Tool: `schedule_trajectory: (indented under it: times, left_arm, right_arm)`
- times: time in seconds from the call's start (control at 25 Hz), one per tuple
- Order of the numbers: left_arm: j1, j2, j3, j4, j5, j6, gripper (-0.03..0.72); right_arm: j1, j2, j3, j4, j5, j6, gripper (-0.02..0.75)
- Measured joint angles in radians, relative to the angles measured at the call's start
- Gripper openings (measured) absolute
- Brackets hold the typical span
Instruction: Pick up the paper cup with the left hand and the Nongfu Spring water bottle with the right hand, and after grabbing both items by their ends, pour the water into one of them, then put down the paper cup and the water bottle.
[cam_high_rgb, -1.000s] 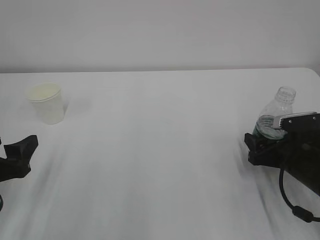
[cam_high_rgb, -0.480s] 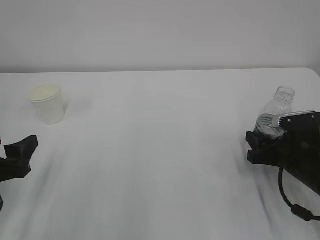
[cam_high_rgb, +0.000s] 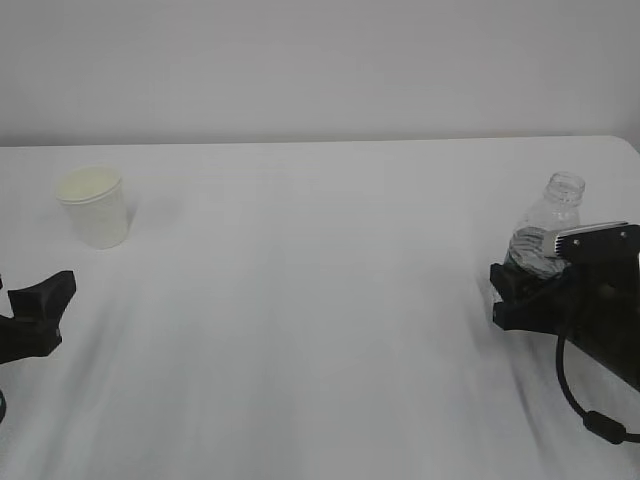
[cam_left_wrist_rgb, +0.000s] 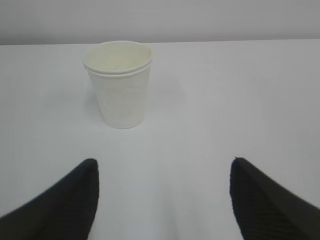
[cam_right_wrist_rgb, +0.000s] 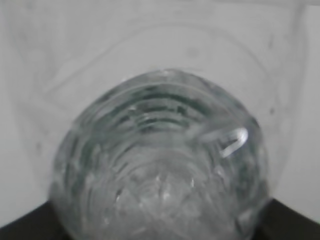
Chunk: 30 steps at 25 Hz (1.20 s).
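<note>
Right hand (cam_high_rgb: 520, 290) sits low at the table's (cam_high_rgb: 320, 300) right edge, jaws clamped around the Nongfu Spring water bottle (cam_high_rgb: 548, 232), which tilts slightly. Left hand (cam_left_wrist_rgb: 162, 200) hovers wide open and empty, short of the upright paper cup (cam_left_wrist_rgb: 119, 82).

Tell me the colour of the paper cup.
Off-white, faintly yellowish paper cup; the left wrist view shows it best.
</note>
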Motion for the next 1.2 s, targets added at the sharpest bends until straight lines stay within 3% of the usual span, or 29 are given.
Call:
schedule_trajectory:
  times: [0.56, 1.2]
  left_arm:
    - [0.000, 0.000, 0.000, 0.000, 0.000, 0.002, 0.587]
    - [0.000, 0.000, 0.000, 0.007, 0.000, 0.002, 0.587]
  right_arm:
    - [0.000, -0.139, 0.056, -0.035, 0.027, -0.002, 0.428]
    - [0.000, -0.225, 0.100, -0.256, 0.029, 0.005, 0.427]
